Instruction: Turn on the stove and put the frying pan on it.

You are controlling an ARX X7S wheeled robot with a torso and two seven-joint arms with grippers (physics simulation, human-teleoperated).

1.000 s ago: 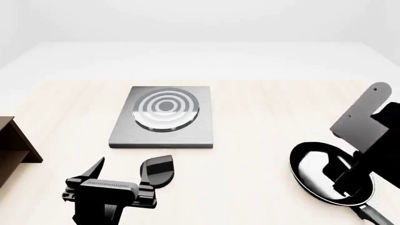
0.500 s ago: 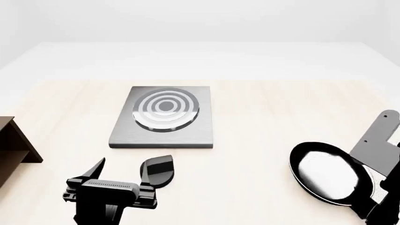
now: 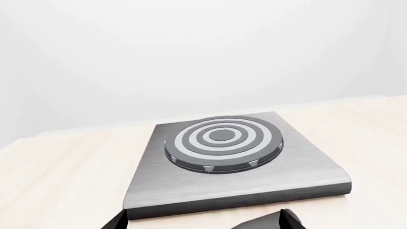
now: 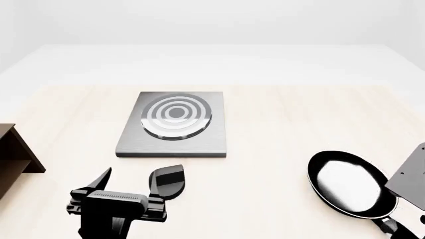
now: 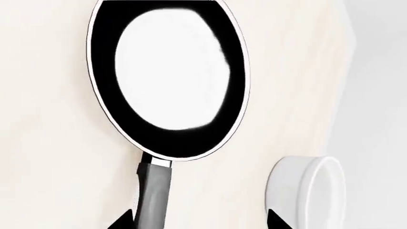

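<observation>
The stove (image 4: 174, 142) is a grey square plate with a ringed burner (image 4: 176, 115) at the table's middle; it also fills the left wrist view (image 3: 235, 183). Its black knob (image 4: 170, 177) lies in front of the plate, between my left gripper's fingers and close to one fingertip (image 3: 291, 221). My left gripper (image 4: 129, 183) (image 3: 202, 224) is open. The frying pan (image 4: 349, 184) (image 5: 168, 76) rests on the table at the right, handle (image 5: 152, 195) toward me. My right gripper (image 5: 200, 223) is open, with the handle running in just inside one fingertip.
A dark brown wooden shelf (image 4: 15, 154) stands at the left edge of the table. A white bowl (image 5: 305, 191) sits beside the pan handle. My right arm's grey link (image 4: 413, 181) is at the right edge of the head view.
My right arm has drawn back toward the lower right corner, uncovering the pan's bowl but not all of its handle. The left arm, the knob and the pan have not moved.
</observation>
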